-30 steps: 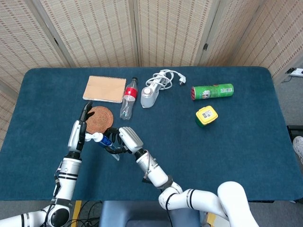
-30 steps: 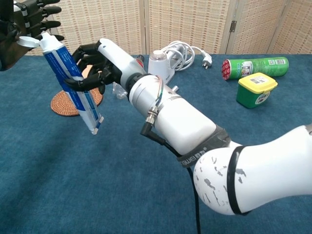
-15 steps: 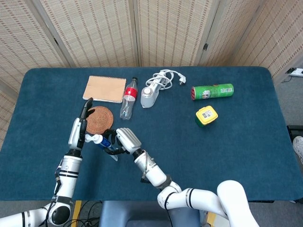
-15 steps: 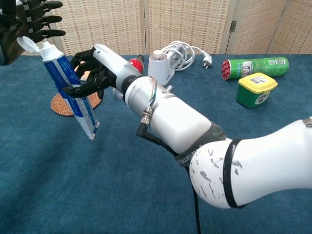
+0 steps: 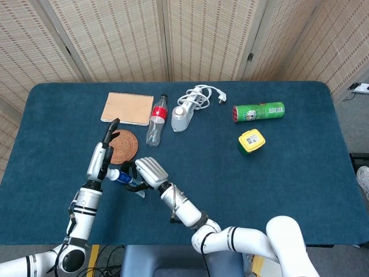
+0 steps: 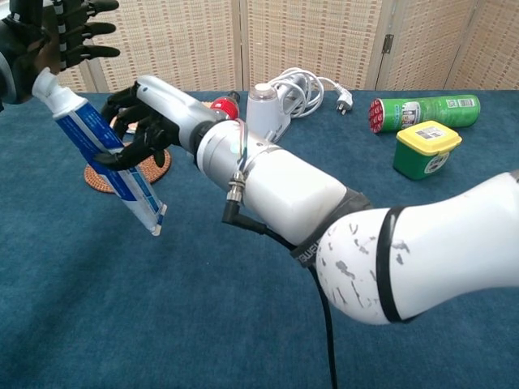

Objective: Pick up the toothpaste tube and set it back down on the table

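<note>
Toothpaste tube [image 6: 105, 162] hangs tilted in the right hand [image 6: 142, 121]'s curled grip, open left hand [image 6: 49, 36] at its cap, risking a slip over the table [image 6: 122, 308]'s left half.

Right hand [image 6: 138, 121] reaches far across to robot's left side, dark fingers [image 6: 122, 150] curled around toothpaste tube [image 6: 109, 166], holding it tilted above table. Left hand [image 6: 57, 40] raised beside tube's cap end, fingers spread, holding nothing.

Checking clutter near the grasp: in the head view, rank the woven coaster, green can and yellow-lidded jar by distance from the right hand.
From the right hand:
1. Woven coaster, just behind-left.
2. Yellow-lidded jar, far right.
3. Green can, farther back-right.
</note>
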Controlling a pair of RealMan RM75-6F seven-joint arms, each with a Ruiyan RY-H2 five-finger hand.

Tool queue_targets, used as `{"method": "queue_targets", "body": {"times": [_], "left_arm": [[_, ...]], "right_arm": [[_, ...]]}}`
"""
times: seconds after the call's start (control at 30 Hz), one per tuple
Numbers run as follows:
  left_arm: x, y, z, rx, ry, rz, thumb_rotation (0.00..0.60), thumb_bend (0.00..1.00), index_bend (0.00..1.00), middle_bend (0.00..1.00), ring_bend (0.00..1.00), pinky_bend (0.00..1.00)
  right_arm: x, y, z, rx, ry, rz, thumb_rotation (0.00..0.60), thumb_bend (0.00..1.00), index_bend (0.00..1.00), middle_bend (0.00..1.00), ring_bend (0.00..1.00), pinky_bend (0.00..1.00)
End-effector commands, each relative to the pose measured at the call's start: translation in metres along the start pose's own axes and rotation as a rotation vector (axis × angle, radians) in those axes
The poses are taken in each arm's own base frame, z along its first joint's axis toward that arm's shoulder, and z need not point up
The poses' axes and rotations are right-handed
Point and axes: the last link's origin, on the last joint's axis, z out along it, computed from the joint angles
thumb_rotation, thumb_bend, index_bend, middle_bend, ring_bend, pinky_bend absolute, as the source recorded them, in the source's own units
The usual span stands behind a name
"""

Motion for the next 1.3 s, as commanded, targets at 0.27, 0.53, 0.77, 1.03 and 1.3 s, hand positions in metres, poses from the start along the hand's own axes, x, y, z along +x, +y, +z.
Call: {"method": "queue_targets", "body": {"times": [0.27, 0.53, 0.77, 1.03, 1.3], "left_arm": [[0.002, -0.007, -0.001, -0.008, -0.075, 0.119, 0.0, 0.0, 0.0, 0.0, 0.0, 0.15], [0.009, -0.012, -0.002, -0.044, -0.11, 0.222, 0.0, 0.0, 0.0, 0.0, 0.0, 0.15], [0.008, -0.013, -0.002, -0.083, -0.146, 0.303, 0.0, 0.0, 0.0, 0.0, 0.0, 0.15], [0.004, -0.013, -0.001, -0.098, -0.186, 0.35, 0.0, 0.0, 0.0, 0.0, 0.0, 0.14], [0.001, -0.014, -0.002, -0.083, -0.223, 0.371, 0.0, 0.0, 0.0, 0.0, 0.0, 0.14]], "right_arm": [[0.014, -0.002, -0.003, -0.029, -0.069, -0.051, 0.6, 0.63, 0.71, 0.69, 0.59, 0.67], [0.022, 0.0, -0.007, -0.057, -0.097, -0.087, 0.6, 0.63, 0.72, 0.69, 0.6, 0.67], [0.025, -0.004, -0.005, -0.067, -0.12, -0.115, 0.6, 0.63, 0.73, 0.7, 0.6, 0.67], [0.026, -0.011, -0.001, -0.075, -0.14, -0.118, 0.6, 0.63, 0.73, 0.7, 0.6, 0.67], [0.022, -0.016, 0.002, -0.074, -0.143, -0.095, 0.6, 0.63, 0.74, 0.71, 0.61, 0.67]]}}
